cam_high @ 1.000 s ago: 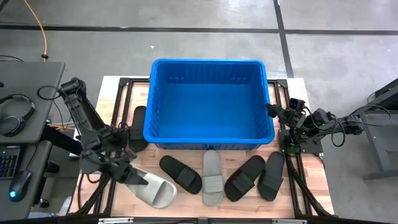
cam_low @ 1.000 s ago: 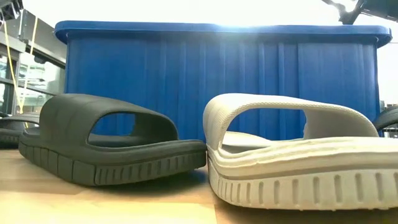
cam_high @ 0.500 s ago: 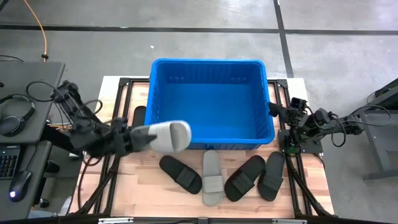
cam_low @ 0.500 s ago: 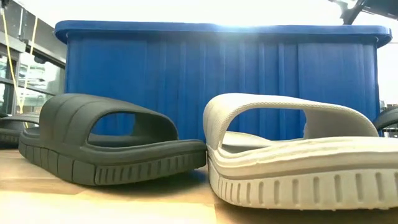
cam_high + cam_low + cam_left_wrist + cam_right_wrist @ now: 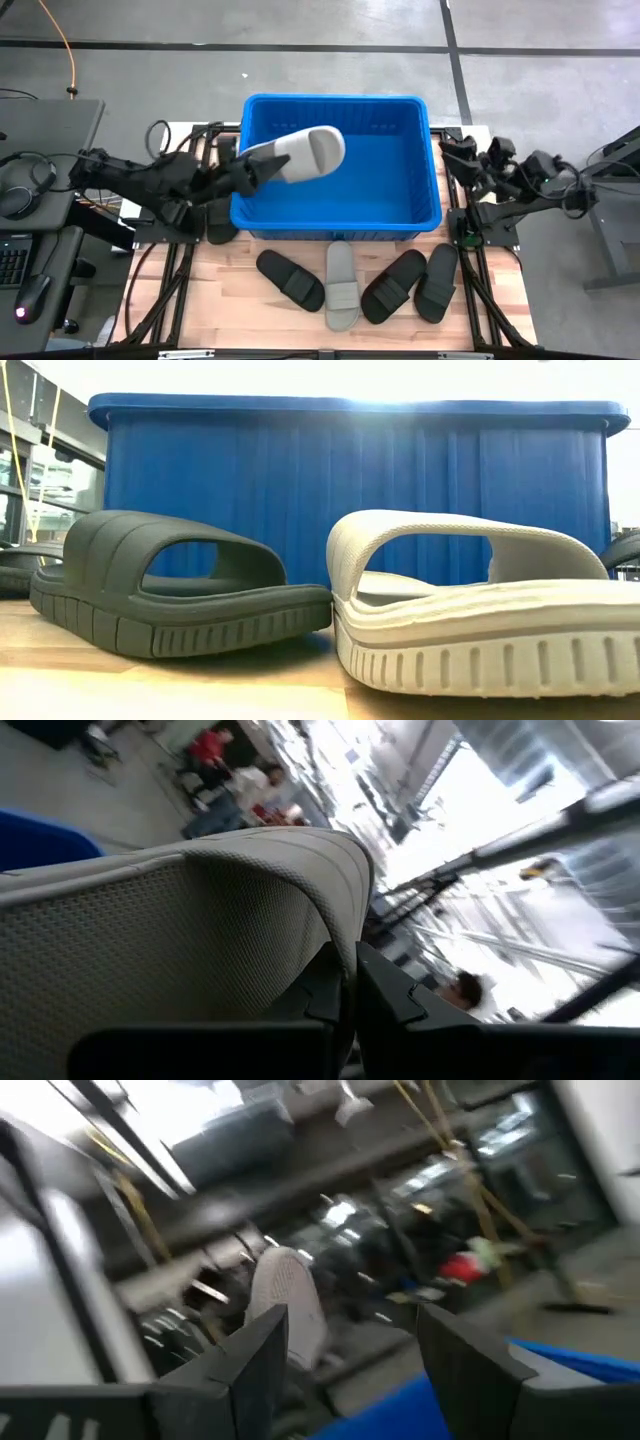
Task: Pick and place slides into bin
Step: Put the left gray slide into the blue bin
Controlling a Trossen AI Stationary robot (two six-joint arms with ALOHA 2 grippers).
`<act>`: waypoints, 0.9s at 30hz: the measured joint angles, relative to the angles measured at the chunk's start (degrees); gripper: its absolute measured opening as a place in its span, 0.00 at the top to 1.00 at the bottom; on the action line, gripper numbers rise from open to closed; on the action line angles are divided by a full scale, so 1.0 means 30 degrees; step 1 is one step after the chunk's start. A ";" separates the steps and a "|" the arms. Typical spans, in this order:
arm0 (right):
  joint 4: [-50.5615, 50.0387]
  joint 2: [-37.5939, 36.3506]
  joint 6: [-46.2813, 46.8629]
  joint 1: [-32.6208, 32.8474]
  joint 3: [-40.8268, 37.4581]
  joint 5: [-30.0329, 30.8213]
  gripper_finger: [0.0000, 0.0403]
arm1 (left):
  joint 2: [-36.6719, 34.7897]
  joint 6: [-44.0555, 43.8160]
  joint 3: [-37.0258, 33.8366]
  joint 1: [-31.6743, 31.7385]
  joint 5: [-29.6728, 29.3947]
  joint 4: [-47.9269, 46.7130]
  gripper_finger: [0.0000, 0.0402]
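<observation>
My left gripper (image 5: pixel 256 170) is shut on a light grey slide (image 5: pixel 305 153) that hangs in the air over the left part of the blue bin (image 5: pixel 425 215). In the left wrist view this slide (image 5: pixel 180 920) fills the lower left part of the picture. Several more slides lie flat on their soles on the table in front of the bin: black ones (image 5: pixel 290 280) (image 5: pixel 393 286) (image 5: pixel 437 282) and a grey one (image 5: pixel 341 285). Another black slide (image 5: pixel 220 215) lies left of the bin. My right gripper (image 5: pixel 455 160) stands open beside the bin's right rim, with nothing between its fingers (image 5: pixel 250 1360). My left gripper pinches the grey slide's edge (image 5: pixel 345 945) at one end between its two fingers (image 5: pixel 385 995). The fingers come about level from the table's left. The slide is lifted clear and sticks out beyond them toward the right, above the bin.
In the low view a black slide (image 5: pixel 170 585) and a grey slide (image 5: pixel 480 610) stand before the bin's front wall (image 5: pixel 350 480). A desk with headphones (image 5: pixel 25 185) is left of the table. Black frame rails (image 5: pixel 190 150) flank the bin.
My left gripper has lifted the grey slide off the table's near left corner and carried it up, toward the far edge and to the right, until it hangs over the bin; the slide has turned about on the way. My right gripper has risen and rolled beside the bin.
</observation>
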 joint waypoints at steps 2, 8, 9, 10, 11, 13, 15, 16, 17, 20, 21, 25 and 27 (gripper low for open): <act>-0.0922 0.1267 -0.0855 -0.0002 0.1527 0.0552 0.47 | 0.0508 -0.0210 -0.0014 0.0875 0.0603 0.0098 0.98; -0.1722 0.4693 -0.2017 -0.0835 0.4964 0.0104 0.41 | 0.2552 -0.0001 -0.0022 0.2585 0.2851 0.3392 0.99; -0.2108 0.5268 -0.1712 -0.1159 0.5456 0.0005 0.40 | 0.2889 0.0140 -0.0022 0.2748 0.3079 0.3968 0.98; -0.2452 0.5760 -0.1335 -0.1523 0.5879 -0.0015 0.38 | 0.3201 0.0406 -0.0022 0.2913 0.3301 0.4443 0.98; -0.2722 0.6236 -0.0881 -0.1921 0.6226 -0.0039 0.36 | 0.3473 0.0733 -0.0022 0.3063 0.3494 0.4965 0.97; -0.2897 0.7026 -0.0009 -0.2736 0.6702 -0.0319 0.33 | 0.3883 0.1416 -0.0023 0.3300 0.3600 0.5896 0.97; -0.2130 0.7659 0.0474 -0.3507 0.6938 -0.1884 0.30 | 0.4157 0.1976 -0.0025 0.3484 0.3593 0.6645 0.98; -0.1452 0.7951 0.0645 -0.3868 0.6998 -0.2955 0.28 | 0.4253 0.2054 -0.0022 0.3616 0.3590 0.6818 0.99; -0.0894 0.8251 0.0879 -0.4208 0.7021 -0.3849 0.27 | 0.4352 0.2069 -0.0022 0.3772 0.3590 0.6963 0.99; -0.0066 0.9196 0.1396 -0.5048 0.7021 -0.5621 0.27 | 0.4585 0.2098 -0.0029 0.4027 0.3762 0.7280 0.98; -0.0034 0.9506 0.1662 -0.5315 0.7019 -0.6123 0.27 | 0.4585 0.2104 -0.0029 0.4126 0.3914 0.7345 0.98; 0.0944 1.0665 0.2561 -0.5897 0.7013 -0.7782 0.27 | 0.4556 0.2440 -0.0022 0.4391 0.4176 0.7577 0.97; 0.1704 1.1221 0.2609 -0.5933 0.7013 -0.7933 0.27 | 0.4563 0.2562 -0.0022 0.4394 0.4173 0.7575 0.98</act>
